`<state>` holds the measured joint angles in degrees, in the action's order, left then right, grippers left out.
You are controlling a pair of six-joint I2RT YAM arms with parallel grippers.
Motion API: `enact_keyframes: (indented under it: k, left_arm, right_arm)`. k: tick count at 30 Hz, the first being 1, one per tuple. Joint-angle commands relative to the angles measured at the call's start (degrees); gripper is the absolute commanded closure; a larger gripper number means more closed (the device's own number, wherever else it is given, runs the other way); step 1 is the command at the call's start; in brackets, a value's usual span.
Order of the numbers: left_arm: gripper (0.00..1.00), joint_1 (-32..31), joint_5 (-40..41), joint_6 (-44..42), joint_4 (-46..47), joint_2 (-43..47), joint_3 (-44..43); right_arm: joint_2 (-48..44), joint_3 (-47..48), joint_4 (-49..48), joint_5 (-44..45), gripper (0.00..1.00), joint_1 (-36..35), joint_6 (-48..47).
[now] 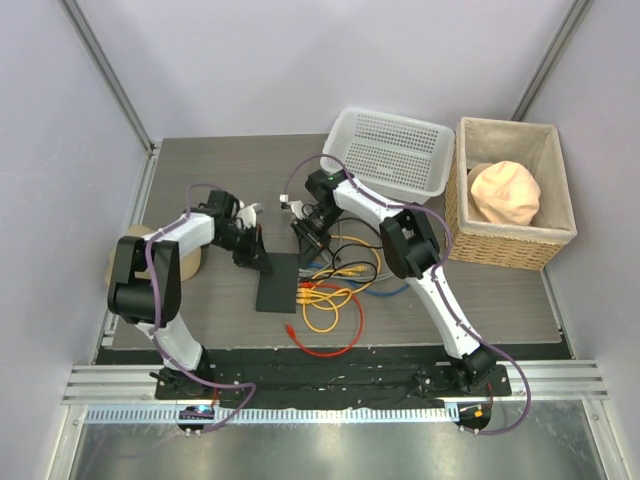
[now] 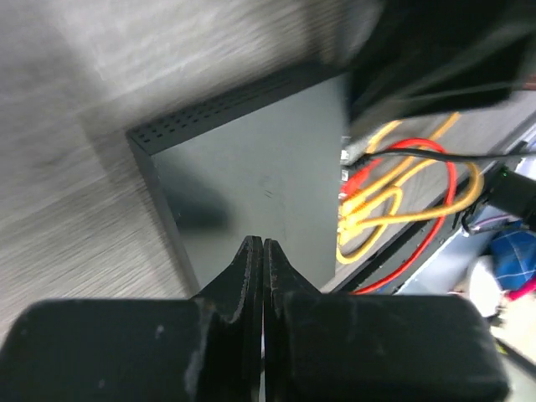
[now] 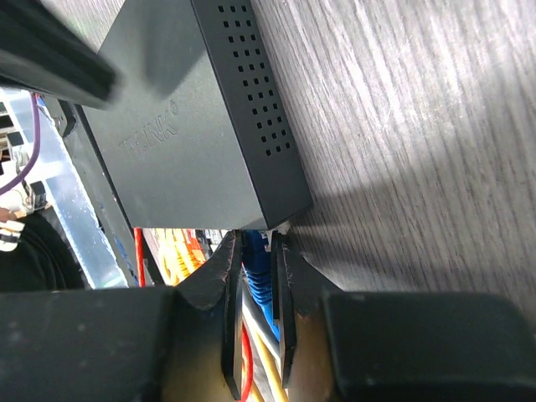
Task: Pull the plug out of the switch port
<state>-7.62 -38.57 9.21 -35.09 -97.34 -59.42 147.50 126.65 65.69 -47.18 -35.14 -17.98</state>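
Your switch (image 1: 278,285) lies flat on the grey desk (image 1: 215,305), just left of centre in the overhead frame, with its socket edge facing right. A tangle of leads spills from that edge. The yellow cables (image 1: 328,312) loop just beside it and a red cable (image 1: 325,350) curves below them, toward the bottom of the frame.

Your right gripper (image 3: 255,251) sits at the switch's upper right corner in the overhead view. In its wrist view the jaws stand only narrowly apart, closed against either side of a blue plug (image 3: 254,275), right at the corner of the box where the vent holes end. Whether the plug is seated in its port is hidden behind the box edge.

Your left gripper (image 2: 262,249) hovers over the switch's upper left part. Its jaws are pressed fully together with nothing between them, and you can't tell from the blurred view whether the tips touch the lid.

In the upper right of the overhead frame a white mesh basket (image 1: 440,165) leans tilted. A wicker basket (image 1: 505,255) stands just beside it, well apart from the switch.
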Motion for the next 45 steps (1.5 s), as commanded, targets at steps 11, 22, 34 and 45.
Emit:
enact_keyframes:
  k: [11, 22, 34, 45]
  left_arm:
    - [1.0, -1.9, 11.7, 11.8, 2.4, -12.9, -1.0]
    - [1.0, -2.1, 6.5, -0.7, -4.5, -14.4, -5.9]
    - [1.0, -2.8, 7.2, -0.1, -5.8, -12.3, -11.1]
    - [0.99, -2.8, 6.3, 0.2, -4.4, -10.3, -11.9]
  right_arm:
    - [1.6, -9.5, 15.2, 7.9, 0.98, 3.8, -19.3]
    - [1.8, 7.2, 6.8, 9.1, 0.71, 7.5, -14.6]
    - [-38.3, -24.4, -8.4, 17.3, 0.23, 7.6, -16.2]
    - [-64.2, -65.9, -18.2, 35.3, 0.31, 2.7, -18.8]
